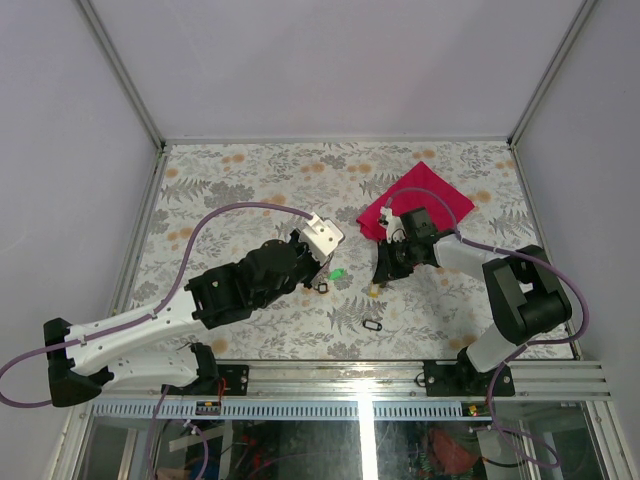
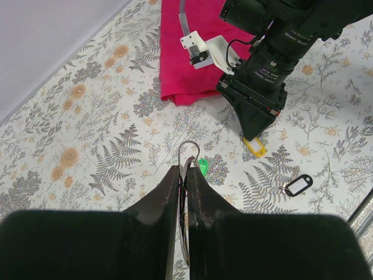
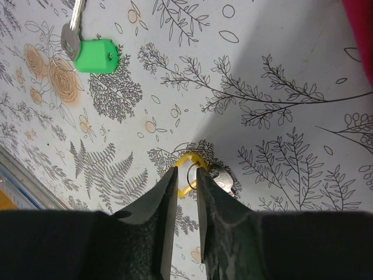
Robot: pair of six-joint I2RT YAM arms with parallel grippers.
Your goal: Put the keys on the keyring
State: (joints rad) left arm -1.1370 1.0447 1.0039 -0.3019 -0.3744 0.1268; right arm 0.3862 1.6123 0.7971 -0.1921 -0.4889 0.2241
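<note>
A black key tag [image 1: 372,326] with a pale centre is seen lying flat close to the near edge of the desk [image 1: 250,170], slightly right of the middle and apart from everything else.

Further in, the yellow key tag [image 3: 185,158] is found on the floral surface. The right claw [image 3: 186,170] is lowered onto it from above, its fingers drawn almost together, and the tag's yellow frame is between the tips, not yet gripped. A small wire loop and a silver metal piece are seen just beside the tag, touching the right-hand finger. What that piece is cannot be told.

Just left of this, near the middle of the desk, the left claw [image 2: 182,172] is pressed together on the keyring [image 2: 189,142]. The thin silver loop is held edge-on between the fingers, and its rounded top is left showing beyond the tips. A green key tag [image 3: 96,55] is laid on the desk just beside the ring's free end, with a silver key [image 3: 72,32] attached to it. The two claws are kept apart, with the green tag between them.

A red cloth [image 1: 415,195] is spread flat toward the far right corner, behind the right arm.
</note>
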